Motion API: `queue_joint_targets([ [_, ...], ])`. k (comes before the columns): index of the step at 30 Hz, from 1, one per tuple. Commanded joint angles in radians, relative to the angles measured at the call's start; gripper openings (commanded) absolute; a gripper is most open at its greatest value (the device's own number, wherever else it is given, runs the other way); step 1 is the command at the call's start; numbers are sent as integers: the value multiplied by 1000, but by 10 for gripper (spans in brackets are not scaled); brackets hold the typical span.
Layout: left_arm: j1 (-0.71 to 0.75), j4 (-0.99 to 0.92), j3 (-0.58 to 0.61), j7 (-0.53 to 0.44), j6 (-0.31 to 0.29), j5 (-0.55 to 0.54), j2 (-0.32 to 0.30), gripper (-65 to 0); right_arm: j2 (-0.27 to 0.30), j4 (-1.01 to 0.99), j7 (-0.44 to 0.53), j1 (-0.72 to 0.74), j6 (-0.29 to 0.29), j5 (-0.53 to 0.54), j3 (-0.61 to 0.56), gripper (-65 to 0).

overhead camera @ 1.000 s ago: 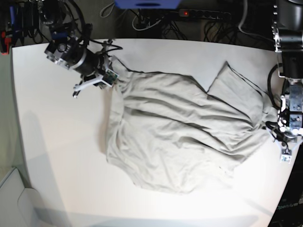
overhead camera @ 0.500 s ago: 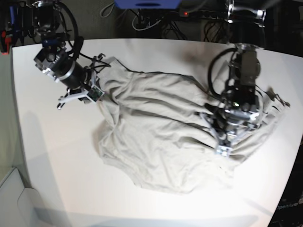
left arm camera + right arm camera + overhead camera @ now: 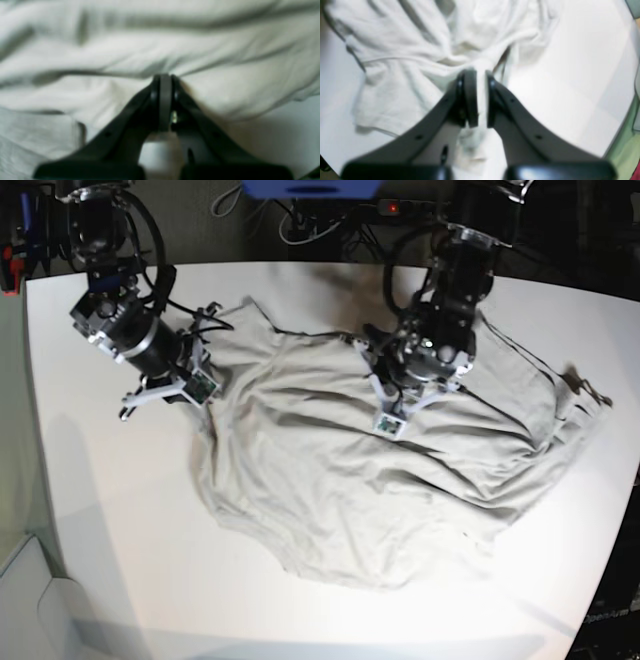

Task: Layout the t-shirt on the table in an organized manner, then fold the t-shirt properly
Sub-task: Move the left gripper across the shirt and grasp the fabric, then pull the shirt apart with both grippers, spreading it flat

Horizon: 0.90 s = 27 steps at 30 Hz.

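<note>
While the left wrist view shows the left gripper point(image 3: 162, 82) shut and empty above the shirt point(image 3: 225, 95), I judge it soft and light. Right wrist: right gripper point(image 3: 476, 75) nips a bunched fold — narrow gap. Base: it sprawls crumpled on the surface point(image 3: 120, 530) — grab hems, not middles.
</note>
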Motion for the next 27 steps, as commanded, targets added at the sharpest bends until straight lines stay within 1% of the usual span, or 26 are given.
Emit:
queue_joint_targets([
  [1,0,-8,-6,36,8,28,-19,-649,8,18,20,8,2,11,6,-629],
  [5,51,-2,-7,-10,8,28,-100,-649,0,19,18,9,2,11,47,-619],
  [9,69,-5,-16,-18,8,28,-179,-649,-24,19,14,60,2,11,74,-585],
  [11,85,-1,-56,-18,7,28,-208,-649,-26,19,-26,83,2,12,80,-557],
  [14,97,4,-139,-18,7,28,-239,-649,-29,18,-95,137,2,17,72,-531],
  [19,100,4,-245,-35,5,26,-301,-649,-92,18,-177,224,2,14,69,-524],
  [21,111,-4,-285,-53,5,26,-323,-649,-113,10,-200,256,2,14,50,-524],
  [24,112,-7,-362,-67,5,26,-332,-649,-118,1,-252,298,2,14,0,-524],
  [27,109,1,-455,-74,5,26,-332,-649,-118,-27,-299,344,2,14,-94,-524],
])
